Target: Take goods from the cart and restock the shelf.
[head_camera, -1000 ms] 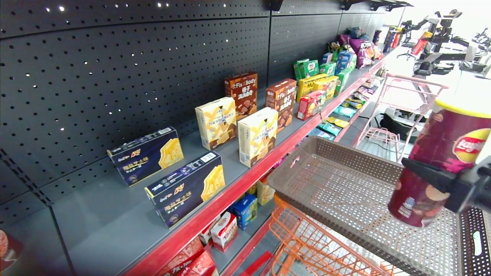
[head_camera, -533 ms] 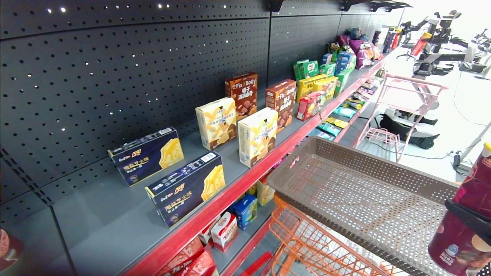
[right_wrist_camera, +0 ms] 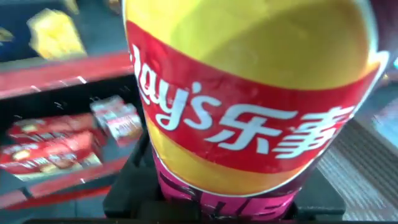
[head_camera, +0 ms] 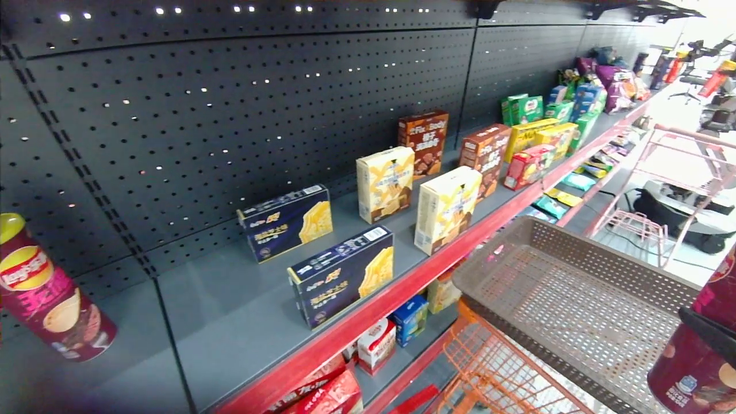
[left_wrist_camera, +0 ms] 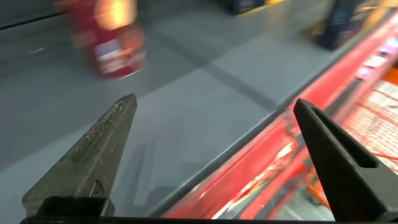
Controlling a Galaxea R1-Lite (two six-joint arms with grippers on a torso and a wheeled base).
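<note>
Right now I am watching the right end effector (head_camera: 712, 339) clenching around a can of chips (head_camera: 684, 374) at the lower right of the head view, with its black finger crossing the can's purple side. The can is showing in front of the right end of the brown basket (head_camera: 575, 299), which is sitting on top of the orange cart (head_camera: 494, 368). Through the right wrist camera, the can's yellow and red band is sitting close against the lens. The left end effector (left_wrist_camera: 214, 146) is hanging released, fingers spread wide, over the bare grey shelf (head_camera: 230, 310) near its red front edge. A second can (head_camera: 49, 293) is standing at the shelf's left end, well apart from the two dark blue boxes (head_camera: 342, 276) further along.
</note>
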